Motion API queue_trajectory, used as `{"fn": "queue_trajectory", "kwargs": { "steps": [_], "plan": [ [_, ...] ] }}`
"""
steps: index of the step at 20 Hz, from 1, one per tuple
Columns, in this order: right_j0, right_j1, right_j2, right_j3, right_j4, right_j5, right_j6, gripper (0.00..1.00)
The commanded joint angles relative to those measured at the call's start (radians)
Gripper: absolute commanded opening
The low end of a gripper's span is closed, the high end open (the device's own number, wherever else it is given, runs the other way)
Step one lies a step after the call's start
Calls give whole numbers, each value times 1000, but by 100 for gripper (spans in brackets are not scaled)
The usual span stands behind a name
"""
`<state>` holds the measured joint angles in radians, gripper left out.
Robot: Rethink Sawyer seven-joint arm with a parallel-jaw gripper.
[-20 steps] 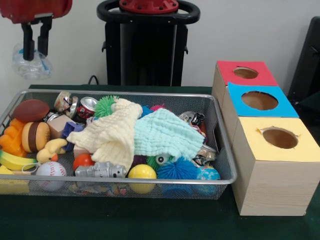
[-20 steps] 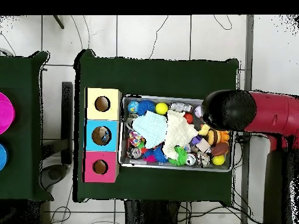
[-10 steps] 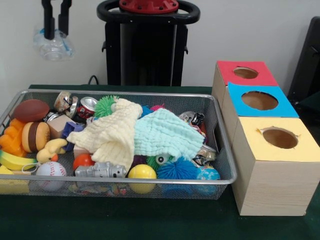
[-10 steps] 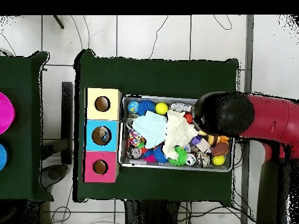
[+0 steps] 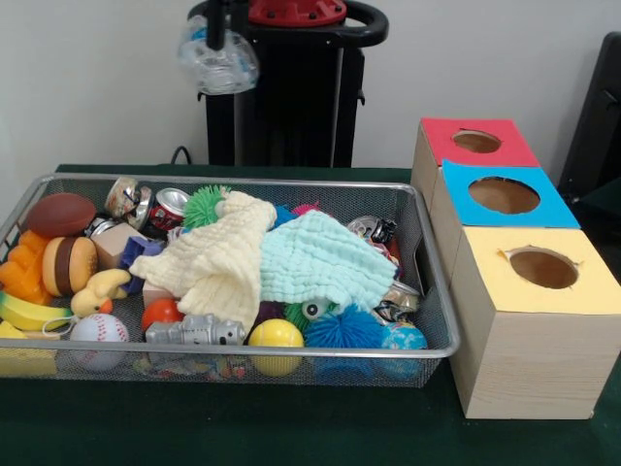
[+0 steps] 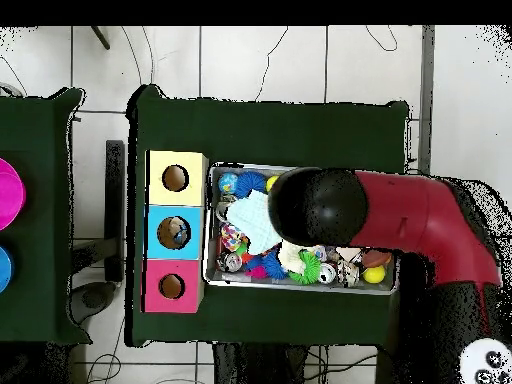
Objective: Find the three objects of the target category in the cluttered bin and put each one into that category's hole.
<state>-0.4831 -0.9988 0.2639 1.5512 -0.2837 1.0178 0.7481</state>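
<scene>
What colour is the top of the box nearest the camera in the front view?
Yellow: the nearest box has a yellow top with a round hole, clearest in the front view.

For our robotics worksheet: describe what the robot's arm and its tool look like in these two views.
From overhead, the arm is a thick, rounded red tube ending in a bulbous black joint. In the front view only the tool shows: slim black parts reaching down from the top edge.
</scene>
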Motion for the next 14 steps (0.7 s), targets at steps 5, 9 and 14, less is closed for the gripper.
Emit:
{"fn": "queue_trajectory", "kwargs": {
  "steps": [5, 9, 14],
  "plan": [
    [89, -35, -75, 203, 119, -105, 377, 0],
    [121, -49, -83, 236, 163, -132, 392, 0],
    [167, -49, -95, 263, 202, -165, 427, 0]
  ]
}}
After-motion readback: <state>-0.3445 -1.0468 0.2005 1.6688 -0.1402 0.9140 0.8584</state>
